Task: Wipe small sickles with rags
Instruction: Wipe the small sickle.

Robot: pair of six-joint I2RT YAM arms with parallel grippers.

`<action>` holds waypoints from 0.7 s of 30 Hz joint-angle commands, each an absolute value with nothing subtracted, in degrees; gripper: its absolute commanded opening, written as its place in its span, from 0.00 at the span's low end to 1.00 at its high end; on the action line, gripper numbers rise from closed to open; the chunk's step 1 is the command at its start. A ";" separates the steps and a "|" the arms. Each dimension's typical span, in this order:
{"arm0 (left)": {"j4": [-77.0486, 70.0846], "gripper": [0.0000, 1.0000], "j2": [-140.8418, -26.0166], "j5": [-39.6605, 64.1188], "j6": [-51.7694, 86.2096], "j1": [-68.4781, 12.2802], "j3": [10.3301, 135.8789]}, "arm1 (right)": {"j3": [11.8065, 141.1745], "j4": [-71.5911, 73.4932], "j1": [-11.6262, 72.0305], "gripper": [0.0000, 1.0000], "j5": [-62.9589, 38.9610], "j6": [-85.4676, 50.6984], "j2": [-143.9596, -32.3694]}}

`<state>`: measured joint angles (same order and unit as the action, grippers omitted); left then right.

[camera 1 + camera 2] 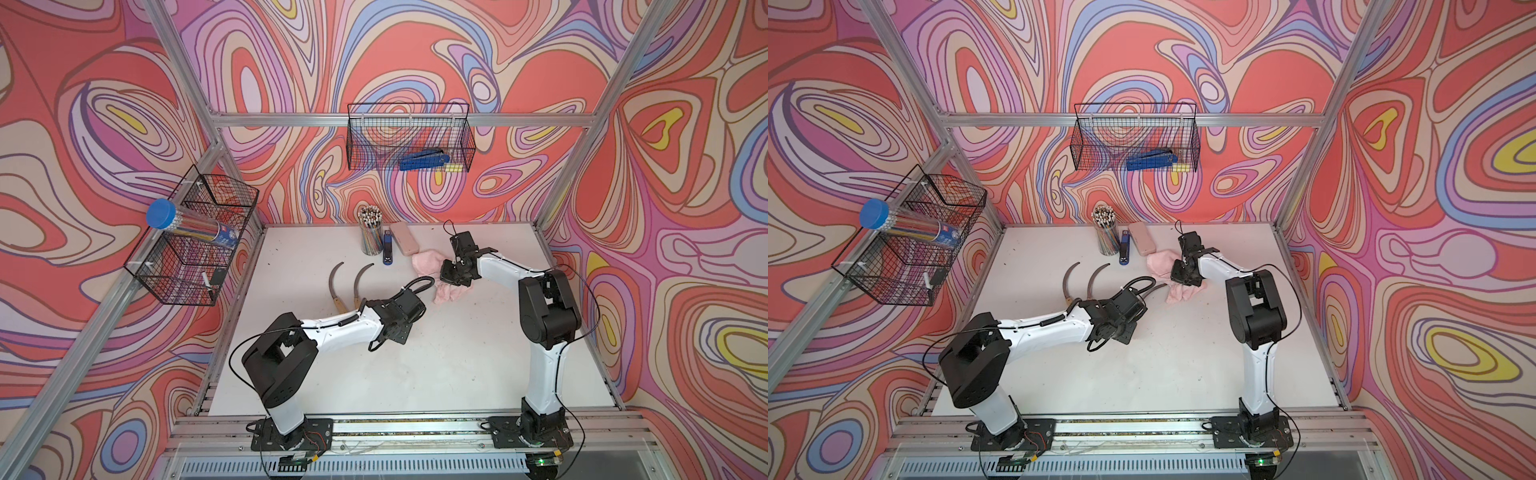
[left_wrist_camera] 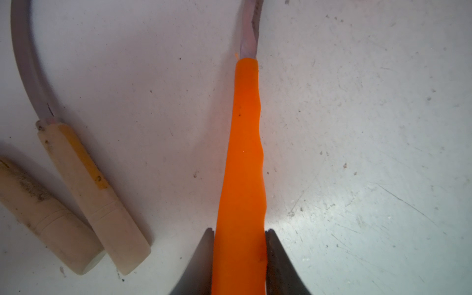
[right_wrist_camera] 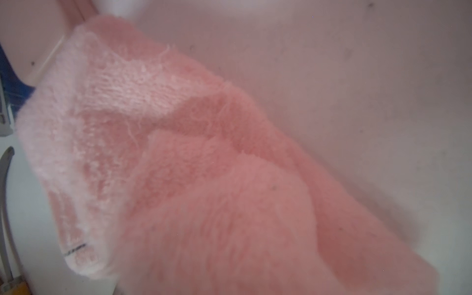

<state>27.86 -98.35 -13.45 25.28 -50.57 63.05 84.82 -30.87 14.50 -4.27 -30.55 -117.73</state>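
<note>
A: How is the left gripper [image 2: 239, 233] set?
B: It is clamped on the orange-handled sickle [image 2: 245, 143], at the handle end away from the blade. The blade is pointed toward the rag [image 1: 428, 262].
A: And the right gripper [image 1: 449, 277]?
B: It is closed on the rag, which is bunched on the table [image 1: 457, 353]. The wooden-handled sickles [image 1: 338, 286] are laid side by side near the left gripper.

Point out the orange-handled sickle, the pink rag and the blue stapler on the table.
orange-handled sickle [image 2: 242, 153]: left wrist view, middle of the orange handle.
pink rag [image 3: 204, 178]: right wrist view, middle of the fuzzy cloth.
blue stapler [image 1: 387, 248]: in a top view, middle of its top side.
</note>
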 commanded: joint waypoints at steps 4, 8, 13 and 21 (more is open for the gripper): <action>31.56 0.00 -98.61 -14.94 26.54 -50.13 63.00 | 80.84 -30.65 5.65 0.00 1.73 -32.23 -114.16; 31.64 0.00 -98.53 -15.02 26.57 -50.15 62.93 | 81.67 -32.42 4.06 0.00 7.05 -32.13 -111.42; 31.97 0.00 -98.79 -16.16 26.47 -50.01 63.13 | 90.79 -38.07 3.94 0.00 12.37 -31.90 -109.24; 32.10 0.00 -98.09 -16.20 26.50 -49.97 62.75 | 105.61 -48.30 0.98 0.00 22.72 -29.36 -112.71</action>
